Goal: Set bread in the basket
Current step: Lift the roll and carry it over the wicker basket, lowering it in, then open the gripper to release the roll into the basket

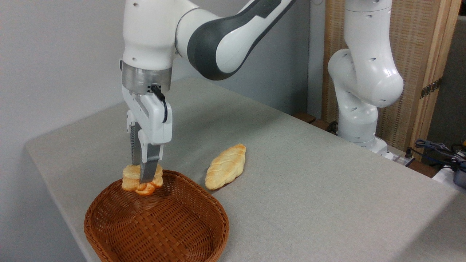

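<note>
The bread (135, 182), a small lumpy golden-brown bun with orange-brown edges, hangs just above the far rim of the basket (109, 238). My gripper (142, 174) points straight down and is opening to let go of the bun, one finger on each side of it. The basket is a wide, shallow oval of reddish-brown wicker at the table's near left corner. Its inside holds nothing.
A longer pale braided loaf (225, 166) lies on the grey tablecloth just right of the basket's far rim. The arm's white base (358, 123) stands at the table's back right, with cables (437, 147) beside it. The table's left edge runs close to the basket.
</note>
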